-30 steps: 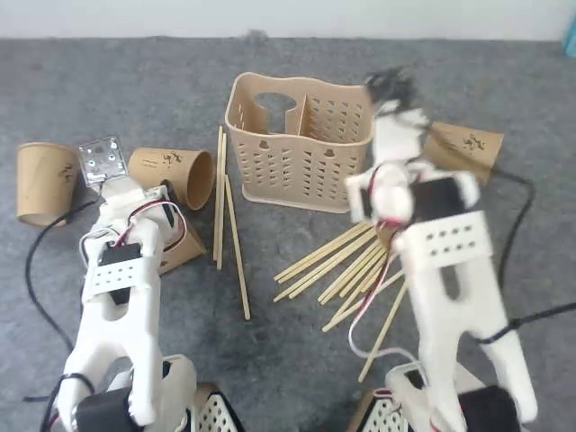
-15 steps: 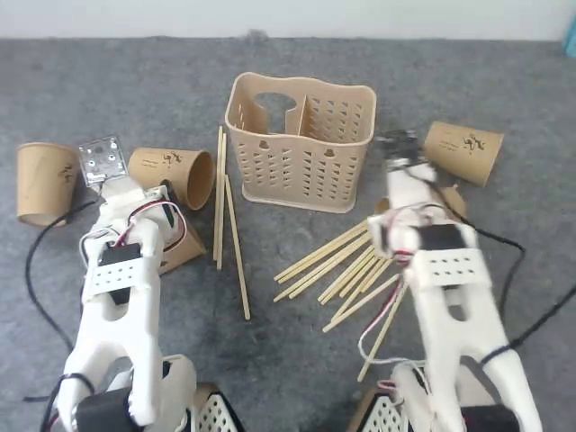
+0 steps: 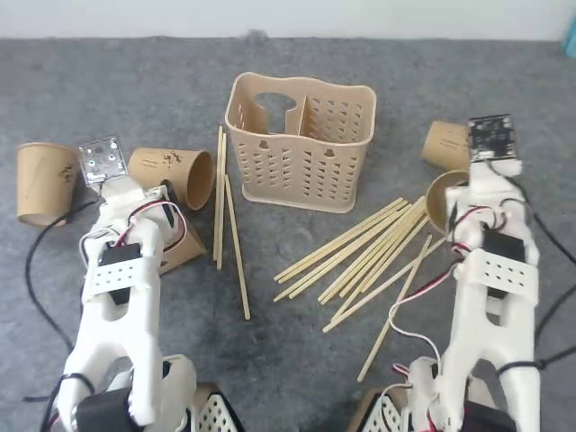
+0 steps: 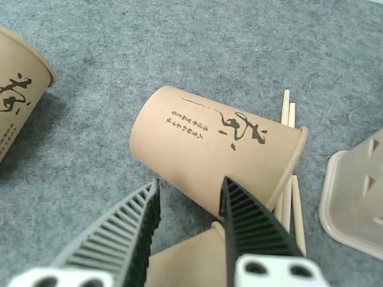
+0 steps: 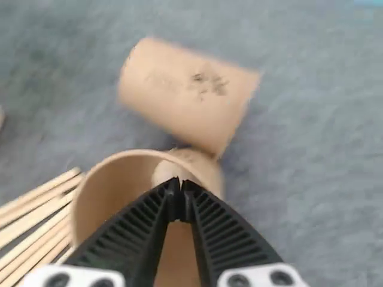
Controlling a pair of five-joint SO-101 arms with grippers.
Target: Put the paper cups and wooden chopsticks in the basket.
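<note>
Right pincer [image 5: 181, 182], ribbed black, closed on rim of round paper cup [image 5: 116, 188]

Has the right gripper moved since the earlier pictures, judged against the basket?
Yes. The right gripper was at the right front corner of the basket. It went away to the right and now holds the open cup by its rim.
</note>
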